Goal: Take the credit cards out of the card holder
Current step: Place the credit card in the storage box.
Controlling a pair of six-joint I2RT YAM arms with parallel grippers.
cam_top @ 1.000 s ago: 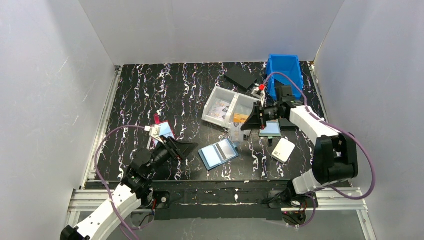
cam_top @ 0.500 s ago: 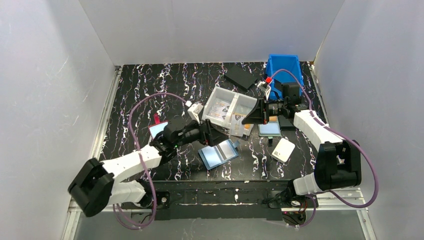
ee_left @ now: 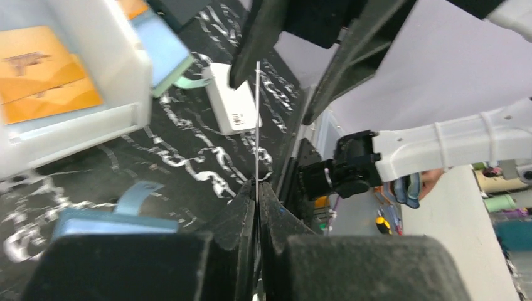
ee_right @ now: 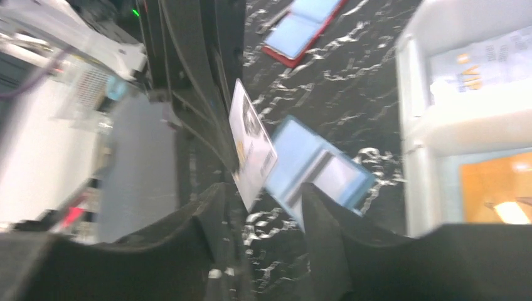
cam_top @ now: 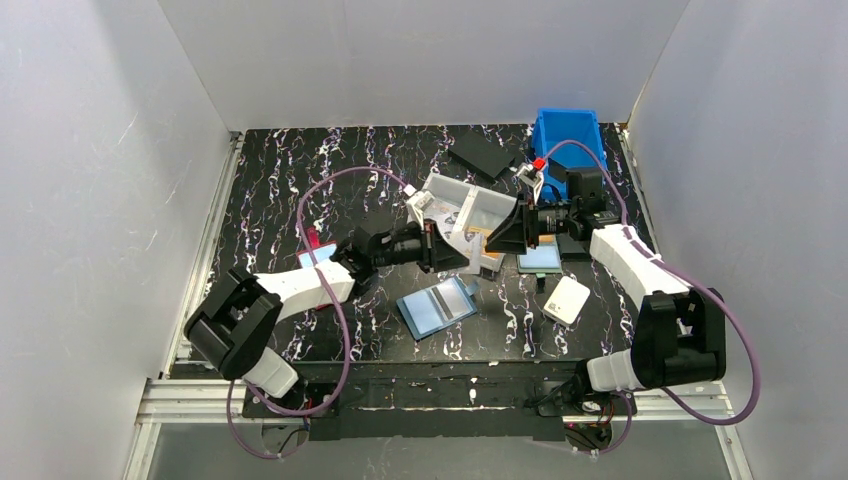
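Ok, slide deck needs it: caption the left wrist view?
Left fingers pinch a credit card edge-on, its top between the open right fingers.

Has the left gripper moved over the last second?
Yes. The left gripper, pinching a credit card, has swung right and farther out, to just beyond the card holder, which stayed put.
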